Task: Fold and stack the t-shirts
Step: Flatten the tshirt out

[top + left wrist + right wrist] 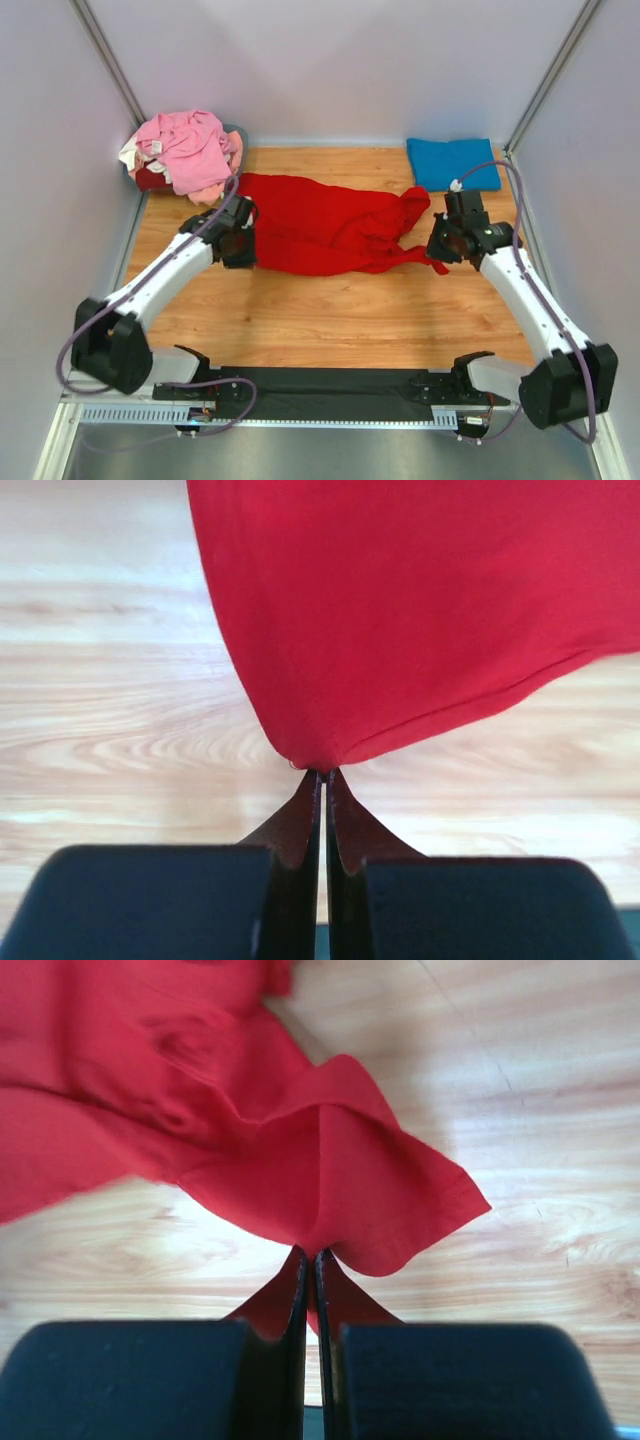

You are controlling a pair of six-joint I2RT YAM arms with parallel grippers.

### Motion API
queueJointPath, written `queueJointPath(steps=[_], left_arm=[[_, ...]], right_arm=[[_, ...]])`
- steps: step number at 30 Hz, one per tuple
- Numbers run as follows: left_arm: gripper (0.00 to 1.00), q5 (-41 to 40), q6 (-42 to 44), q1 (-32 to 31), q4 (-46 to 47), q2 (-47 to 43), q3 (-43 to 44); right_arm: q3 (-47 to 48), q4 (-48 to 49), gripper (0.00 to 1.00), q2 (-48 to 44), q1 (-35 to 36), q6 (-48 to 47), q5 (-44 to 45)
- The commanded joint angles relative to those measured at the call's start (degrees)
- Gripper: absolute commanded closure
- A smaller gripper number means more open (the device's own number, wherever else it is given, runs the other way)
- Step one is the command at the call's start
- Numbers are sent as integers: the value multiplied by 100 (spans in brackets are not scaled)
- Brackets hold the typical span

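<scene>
A bright red t-shirt (325, 228) lies stretched across the middle of the wooden table, loosely rumpled toward its right end. My left gripper (243, 240) is shut on the red shirt's left edge; in the left wrist view the cloth (420, 610) hangs from the pinched tips (323, 772). At the other end my right gripper (440, 243) is shut on a corner of the same shirt (330, 1180), with the fabric bunching at its tips (313, 1252). A folded blue t-shirt (452, 163) lies flat at the back right. Pink and cream shirts (187, 150) are heaped at the back left.
White walls close in the table on the left, back and right. Bare wood (330, 320) runs between the red shirt and the arm bases. The heap of shirts sits just behind my left gripper.
</scene>
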Motion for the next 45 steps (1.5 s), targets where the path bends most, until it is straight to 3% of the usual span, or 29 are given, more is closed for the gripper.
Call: queueJointPath(steps=[1,5,10,14,19,23,29,33,37,40,42,44,45], left_arm=[[100,-164,269,-37,-796,-1228,844],[100,161,751,-55,-1333,-2326,1888],[100,738,1235,-55,-1782,-3013,3331],[100,1583,1622,-55,-1423,-3601,4227],[100,2752,1684,-55,-465,-4218,4695],[100,2939,1640,-55,-244,-4281,5457],[100,2430,1622,-55,-472,-3684,6495],[100,1754,1710,-55,-1191,-2849,6998],[100,1287,1763,-55,-886,-2418,6174],[100,1024,1842,76,-868,-1490,5576],[100,1511,1676,784,-851,-978,5347],[100,1568,1412,1174,-667,-222,4866],[100,1359,1377,1402,-596,59,4767]], right_arm=[[718,-230,100,-854,-16,111,-227],[1473,-809,100,-1584,-16,225,-299],[2362,-1172,100,-2611,-16,226,-413],[3012,-936,100,-3419,-16,103,-457],[3478,-276,100,-4335,-7,-3,-396],[4179,120,100,-4521,-16,-292,-326],[6033,-125,100,-3354,-16,-802,-132],[6422,-266,100,-2318,-16,-970,402],[6214,-574,100,-1148,-7,-917,746],[5740,-417,100,-94,-16,-829,1071],[5545,-241,100,782,-25,-881,1264],[5360,214,100,1374,-25,-995,1335],[5430,295,100,2116,-42,-1153,1266]])
